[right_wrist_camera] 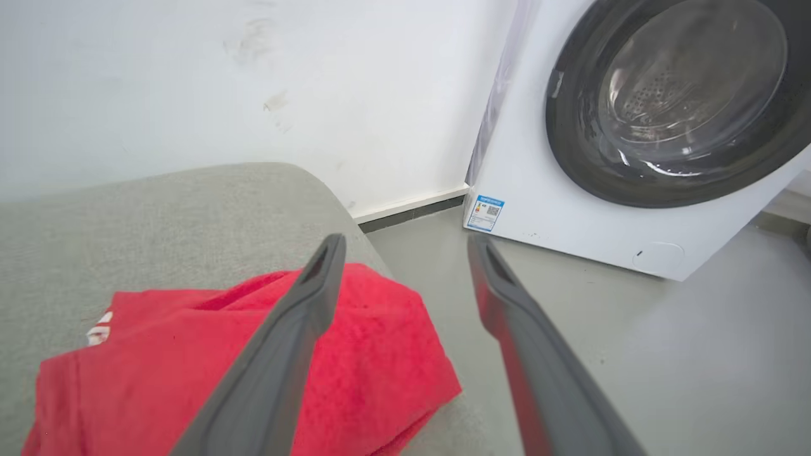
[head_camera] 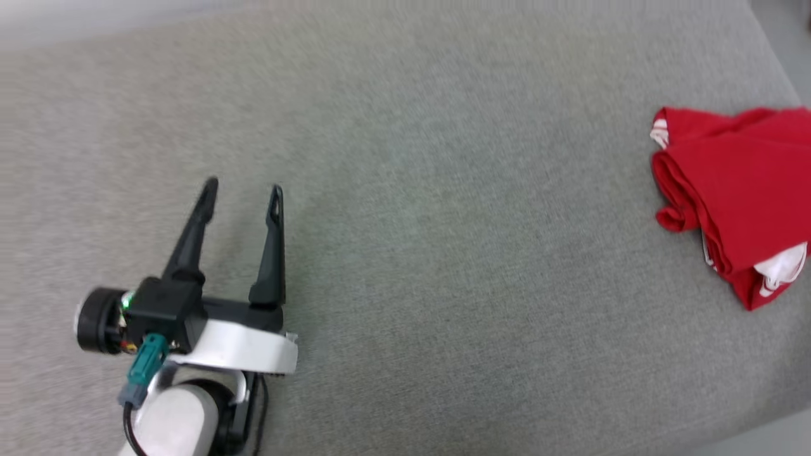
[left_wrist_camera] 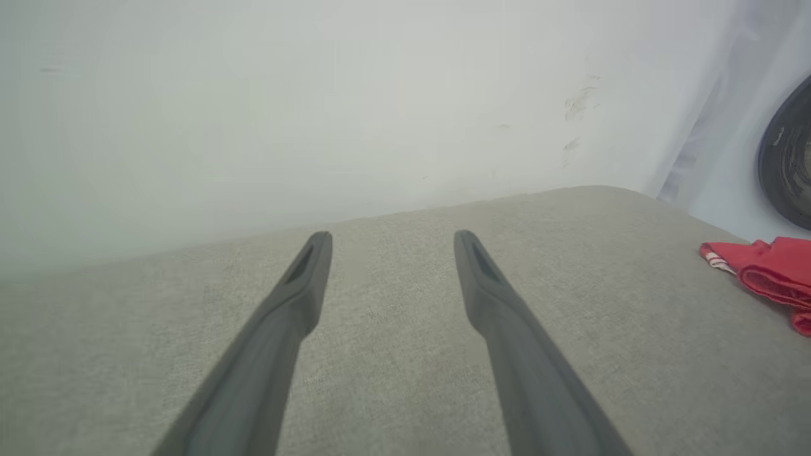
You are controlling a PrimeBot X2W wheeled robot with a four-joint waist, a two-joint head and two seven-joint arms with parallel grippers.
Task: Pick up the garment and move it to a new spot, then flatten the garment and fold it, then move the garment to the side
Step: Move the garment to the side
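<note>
The red garment (head_camera: 735, 190) lies folded into a bundle at the right edge of the grey cushioned surface (head_camera: 412, 221), with white trim peeking out at its top left and lower right. My left gripper (head_camera: 241, 190) stands open over bare fabric at the lower left, far from the garment. In the left wrist view the left gripper (left_wrist_camera: 393, 237) is open and the garment (left_wrist_camera: 773, 272) shows at the right edge. In the right wrist view my right gripper (right_wrist_camera: 405, 244) is open just above the garment (right_wrist_camera: 190, 373), holding nothing, its right finger past the cushion's edge.
A white front-loading washing machine (right_wrist_camera: 633, 126) stands on the grey floor (right_wrist_camera: 665, 354) beyond the surface's right end. A white wall (left_wrist_camera: 317, 95) runs along the far side. The surface's rounded corner (right_wrist_camera: 304, 183) lies close behind the garment.
</note>
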